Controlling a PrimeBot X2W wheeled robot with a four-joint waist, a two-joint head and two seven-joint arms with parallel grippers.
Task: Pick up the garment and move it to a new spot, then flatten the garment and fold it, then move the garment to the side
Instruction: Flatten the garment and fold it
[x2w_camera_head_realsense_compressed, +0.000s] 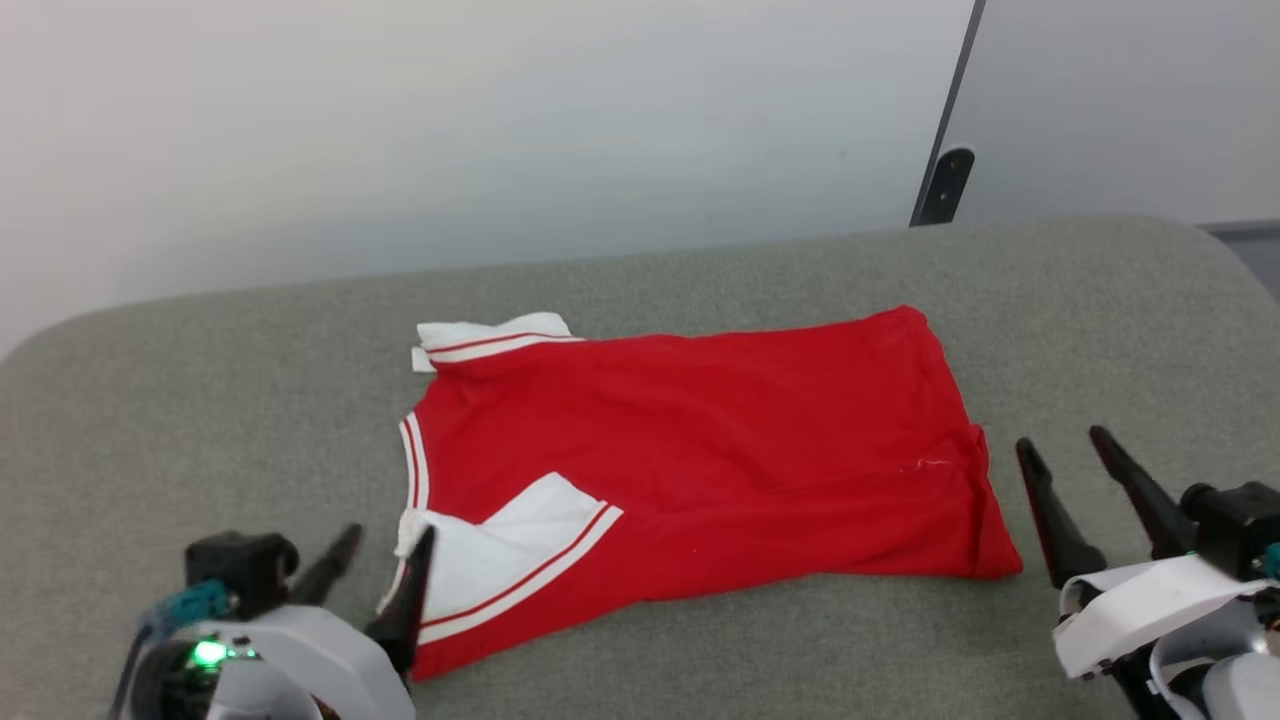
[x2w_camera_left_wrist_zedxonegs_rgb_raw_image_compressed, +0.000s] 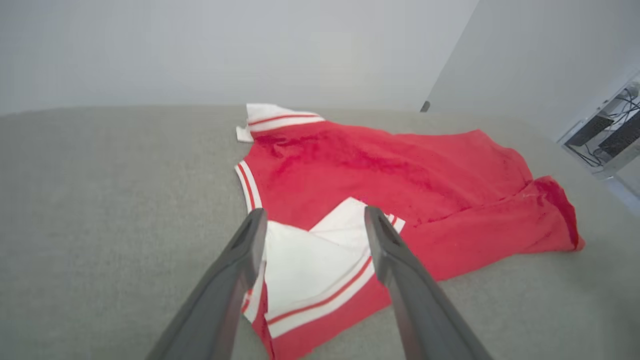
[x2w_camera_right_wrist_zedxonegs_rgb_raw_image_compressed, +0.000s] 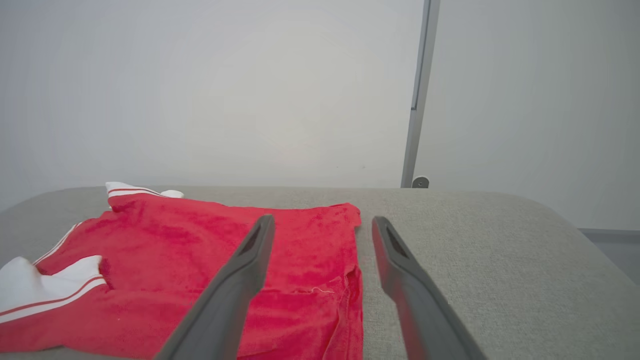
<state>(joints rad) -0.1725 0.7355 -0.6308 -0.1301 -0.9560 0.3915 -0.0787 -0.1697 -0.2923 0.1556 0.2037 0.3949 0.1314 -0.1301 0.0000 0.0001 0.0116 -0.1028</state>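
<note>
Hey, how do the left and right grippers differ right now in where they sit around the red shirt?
The left gripper is at the shirt's collar end, its fingertips framing the folded white sleeve; the right gripper is at the hem end. In the head view the left gripper overlaps the fabric, while the right gripper stands just off the hem, over the bare grey surface. Both are open and hold nothing.

garment (x2w_camera_head_realsense_compressed: 720, 450) – soft matt cloth | table (x2w_camera_head_realsense_compressed: 200, 400) – grey rough fabric | tool fingers (x2w_camera_left_wrist_zedxonegs_rgb_raw_image_compressed: 235, 280) – smooth matt plastic
</note>
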